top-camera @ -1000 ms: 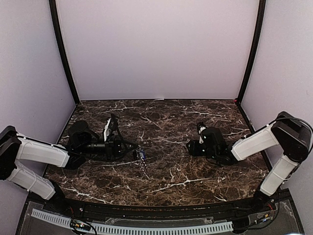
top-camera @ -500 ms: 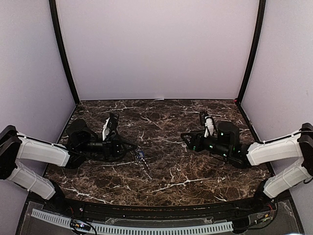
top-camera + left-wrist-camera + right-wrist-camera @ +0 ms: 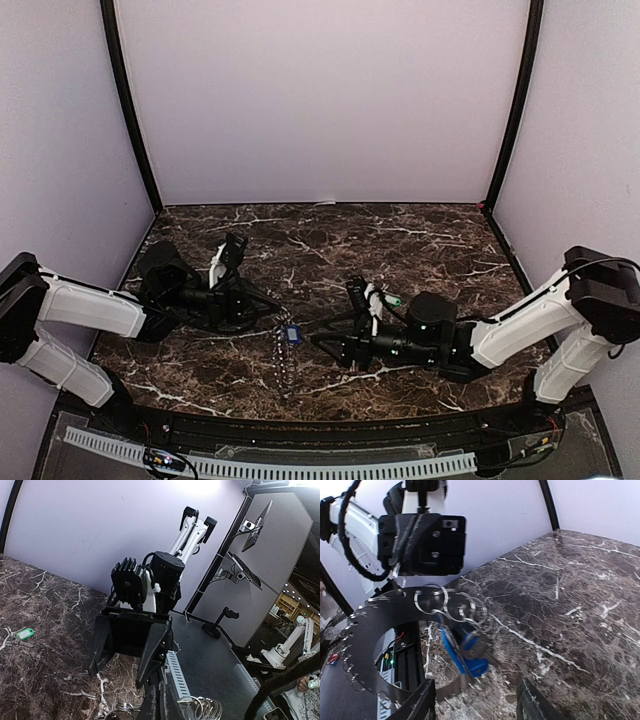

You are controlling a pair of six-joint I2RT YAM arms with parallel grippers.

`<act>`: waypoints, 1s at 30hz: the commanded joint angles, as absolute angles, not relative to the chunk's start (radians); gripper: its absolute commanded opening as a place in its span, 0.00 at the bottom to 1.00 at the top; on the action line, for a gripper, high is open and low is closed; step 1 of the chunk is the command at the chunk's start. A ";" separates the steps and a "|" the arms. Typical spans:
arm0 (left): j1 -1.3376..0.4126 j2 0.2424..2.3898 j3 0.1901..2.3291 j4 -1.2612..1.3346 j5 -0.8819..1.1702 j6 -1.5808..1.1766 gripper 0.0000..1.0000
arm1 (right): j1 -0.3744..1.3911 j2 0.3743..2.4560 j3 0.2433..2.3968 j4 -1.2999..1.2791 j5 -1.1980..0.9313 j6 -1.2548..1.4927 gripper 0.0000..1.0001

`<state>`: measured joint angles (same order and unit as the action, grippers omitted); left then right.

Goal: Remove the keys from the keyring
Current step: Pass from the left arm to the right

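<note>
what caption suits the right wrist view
left gripper clamps the toothed keyring; blue keys dangle before the open right gripper

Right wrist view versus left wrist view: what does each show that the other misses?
Only the right wrist view: the toothed ring held by the left gripper, with blue keys hanging at it. Only the left wrist view: the green key lying alone on the table, and the right gripper open, facing the camera. Both: the small wire rings and the table.
</note>
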<state>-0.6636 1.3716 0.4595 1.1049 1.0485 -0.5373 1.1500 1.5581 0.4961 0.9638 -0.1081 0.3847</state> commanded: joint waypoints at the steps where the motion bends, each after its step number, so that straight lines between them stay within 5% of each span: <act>1: -0.658 1.367 0.489 1.176 1.093 -0.555 0.00 | 1.216 1.641 0.559 1.121 -0.061 0.355 0.51; 14: -0.657 1.390 0.491 1.227 1.126 -0.590 0.00 | 1.262 1.753 0.686 1.054 0.059 0.308 0.41; 27: -0.657 1.369 0.459 1.237 1.077 -0.578 0.00 | 1.267 1.742 0.661 1.091 0.046 0.301 0.00; 30: -0.657 1.360 0.452 1.233 1.067 -0.574 0.00 | 1.267 1.731 0.639 1.104 0.052 0.297 0.00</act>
<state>-0.6636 1.3987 0.4587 1.1805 1.0821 -0.5858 1.2575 1.7538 0.6689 1.0550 0.0345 0.3073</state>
